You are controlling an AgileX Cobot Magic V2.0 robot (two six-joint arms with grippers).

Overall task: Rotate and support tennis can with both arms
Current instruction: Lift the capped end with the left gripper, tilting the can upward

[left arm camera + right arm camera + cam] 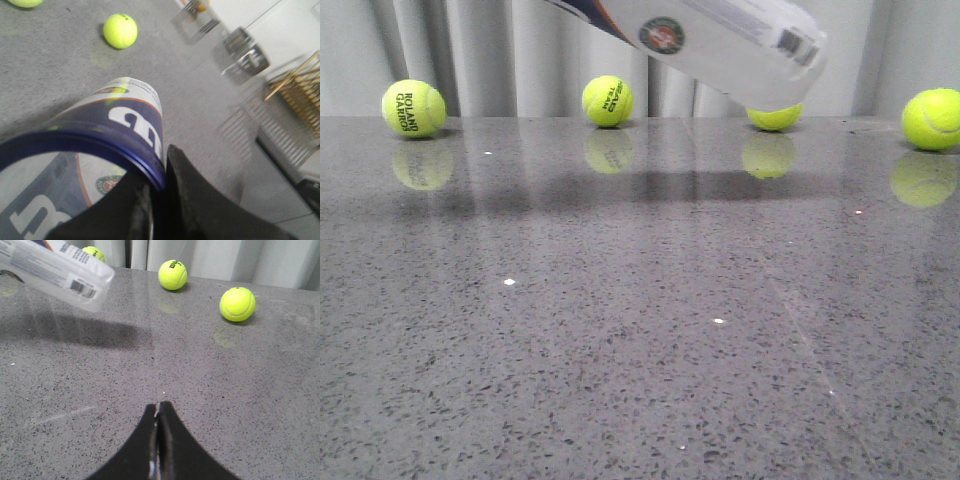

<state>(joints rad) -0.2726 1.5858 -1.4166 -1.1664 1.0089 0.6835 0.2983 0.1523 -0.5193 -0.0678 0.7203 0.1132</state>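
Observation:
The tennis can (pixel 720 40) hangs tilted in the air at the top of the front view, its ribbed clear base with barcode lower right, above the table. My left gripper (pixel 162 172) is shut on the can's navy-blue open rim (pixel 125 145), one finger inside and one outside. In the right wrist view the can's base end (pixel 60 272) shows at upper left. My right gripper (pixel 158 407) is shut and empty, held above the grey table, well away from the can. Neither gripper shows in the front view.
Several yellow-green tennis balls lie along the table's back edge, such as one at far left (pixel 414 108), one in the middle (pixel 608 100) and one at far right (pixel 932 118). A grey curtain (pixel 500 50) hangs behind. A metal rack (pixel 245 50) stands beyond the table.

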